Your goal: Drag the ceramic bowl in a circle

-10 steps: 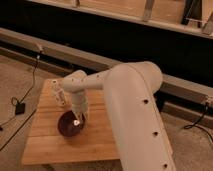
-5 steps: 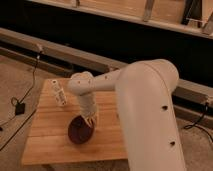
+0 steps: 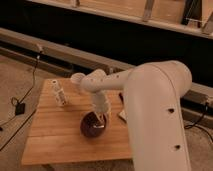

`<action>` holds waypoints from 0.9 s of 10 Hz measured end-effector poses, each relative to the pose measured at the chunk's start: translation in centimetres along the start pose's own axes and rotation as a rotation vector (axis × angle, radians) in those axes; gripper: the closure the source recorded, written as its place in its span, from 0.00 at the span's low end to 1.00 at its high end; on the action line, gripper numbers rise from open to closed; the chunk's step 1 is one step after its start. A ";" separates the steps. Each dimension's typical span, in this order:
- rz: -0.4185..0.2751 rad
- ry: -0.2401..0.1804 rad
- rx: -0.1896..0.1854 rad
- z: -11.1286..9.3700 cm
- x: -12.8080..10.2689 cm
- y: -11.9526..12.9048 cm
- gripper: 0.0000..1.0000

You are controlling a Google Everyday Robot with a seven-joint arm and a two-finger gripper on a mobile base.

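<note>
The ceramic bowl (image 3: pixel 91 125) is small, round, dark maroon-brown and glossy. It sits on the wooden table (image 3: pixel 50 135), near the table's middle. My gripper (image 3: pixel 102 119) reaches down from the white arm (image 3: pixel 150 100) and sits at the bowl's far right rim, touching it. The arm's forearm hides the table's right side.
A small white bottle-like object (image 3: pixel 59 94) stands at the table's back left. A flat block (image 3: pixel 122 116) peeks out at the right, partly behind the arm. Black cables (image 3: pixel 20 107) lie on the floor to the left. A dark ledge runs behind the table.
The bowl and the gripper have moved to the right. The arm has swung right with them.
</note>
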 end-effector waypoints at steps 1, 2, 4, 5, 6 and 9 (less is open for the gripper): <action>0.036 -0.009 0.005 0.1 -1.5 -1.1 1.00; 0.052 -0.019 0.008 -0.1 -2.6 -1.4 1.00; 0.069 -0.046 0.010 -1.1 -5.7 -0.7 1.00; 0.065 -0.056 0.008 -1.4 -6.5 -0.1 1.00; 0.052 -0.074 0.002 -2.1 -7.9 1.2 1.00; -0.012 -0.100 -0.014 -3.7 -10.1 6.0 1.00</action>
